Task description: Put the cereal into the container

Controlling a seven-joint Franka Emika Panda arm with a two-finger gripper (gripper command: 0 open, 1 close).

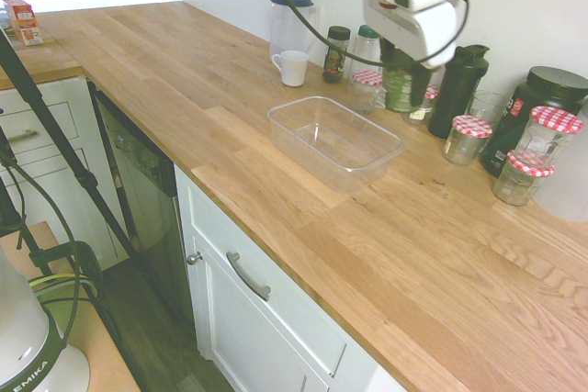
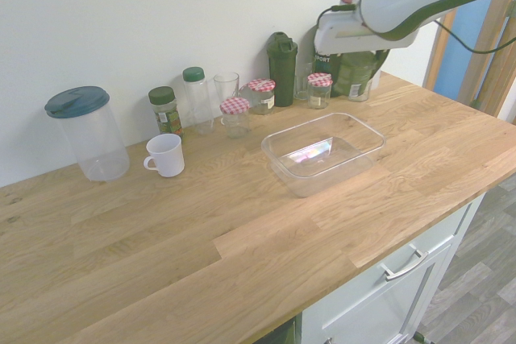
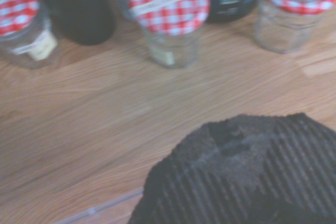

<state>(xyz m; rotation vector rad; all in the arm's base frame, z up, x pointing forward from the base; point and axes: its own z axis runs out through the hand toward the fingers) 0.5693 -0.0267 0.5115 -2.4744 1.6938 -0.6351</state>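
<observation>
Glass jars with red-checked lids line the wooden worktop's wall edge; the downturned tool grasps the dark green bag.

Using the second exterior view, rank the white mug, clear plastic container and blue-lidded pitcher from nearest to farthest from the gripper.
1. Clear plastic container: right of the mug in that view.
2. White mug: between the container and pitcher.
3. Blue-lidded pitcher: at the picture's left, by the wall.
</observation>
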